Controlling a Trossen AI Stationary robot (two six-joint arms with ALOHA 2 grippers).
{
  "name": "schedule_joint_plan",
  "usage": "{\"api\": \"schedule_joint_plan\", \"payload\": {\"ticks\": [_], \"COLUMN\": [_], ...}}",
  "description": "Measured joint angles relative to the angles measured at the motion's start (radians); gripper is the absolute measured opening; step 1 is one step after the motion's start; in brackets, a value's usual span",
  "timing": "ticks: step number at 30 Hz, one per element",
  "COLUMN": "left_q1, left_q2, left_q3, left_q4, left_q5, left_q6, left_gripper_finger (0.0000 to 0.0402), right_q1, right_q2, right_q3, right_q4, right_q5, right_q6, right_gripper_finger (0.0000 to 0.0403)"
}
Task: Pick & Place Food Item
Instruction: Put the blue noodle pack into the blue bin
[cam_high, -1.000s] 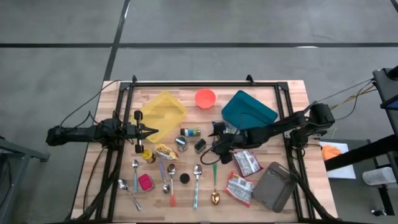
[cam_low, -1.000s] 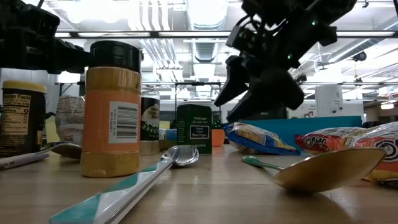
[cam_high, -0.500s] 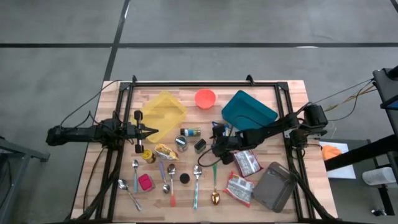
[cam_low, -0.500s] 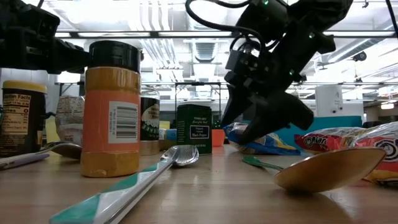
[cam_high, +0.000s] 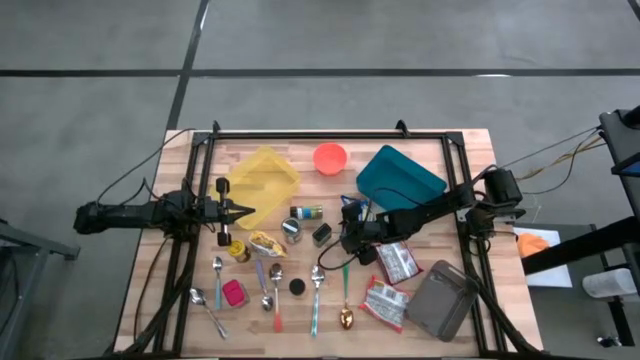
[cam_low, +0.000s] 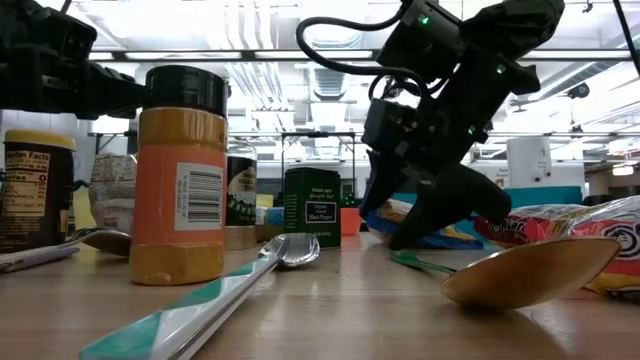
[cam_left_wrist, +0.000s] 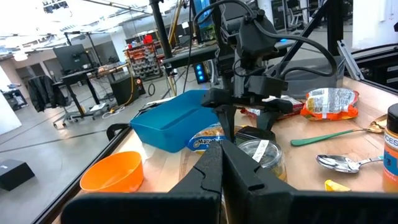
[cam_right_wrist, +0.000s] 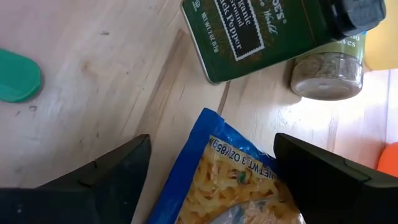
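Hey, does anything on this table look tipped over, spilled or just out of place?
Nothing looks spilled or broken. The green pepper tin stands and the small spice jar beside it lies on its side, while the orange spice bottle stands upright. The right gripper is open over the blue noodle packet.

Overhead, table-level, two wrist views.

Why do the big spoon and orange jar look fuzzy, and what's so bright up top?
Low view: the spoon and orange jar sit very close to the camera, out of focus; ceiling lights glare white. Right wrist view: the noodle packet looks sharp.
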Motion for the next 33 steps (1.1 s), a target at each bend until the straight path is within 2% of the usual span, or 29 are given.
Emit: {"api": "schedule_joint_plan", "payload": {"ticks": [5,14,23,26,33], "left_q1": [0.000,0.000,0.000,0.000,0.000], "left_q2": [0.000,0.000,0.000,0.000,0.001], "left_q3": [0.000,0.000,0.000,0.000,0.000], "left_q4": [0.000,0.000,0.000,0.000,0.000], "left_q5": [0.000,0.000,0.000,0.000,0.000], "left_q6": [0.000,0.000,0.000,0.000,0.000], "left_gripper_finger": [0.0000,0.0000,0.0000,0.0000,0.0000], "right_q1": [-0.003,-0.005,-0.005,-0.005,0.003], "right_q2": [-0.002,-0.001,-0.002,-0.002,-0.014], "right_q3": [-0.002,-0.004,-0.004,0.005,0.030], "right_q4": [-0.009,-0.014,-0.009,-0.009,-0.020], "right_q5": [0.001,0.102,0.130,0.130,0.161], "right_q6": [0.042,0.038,0.038,0.038,0.042], "right_gripper_finger": [0.0274,0.0147,0.0030,0.0019,0.0039]}}
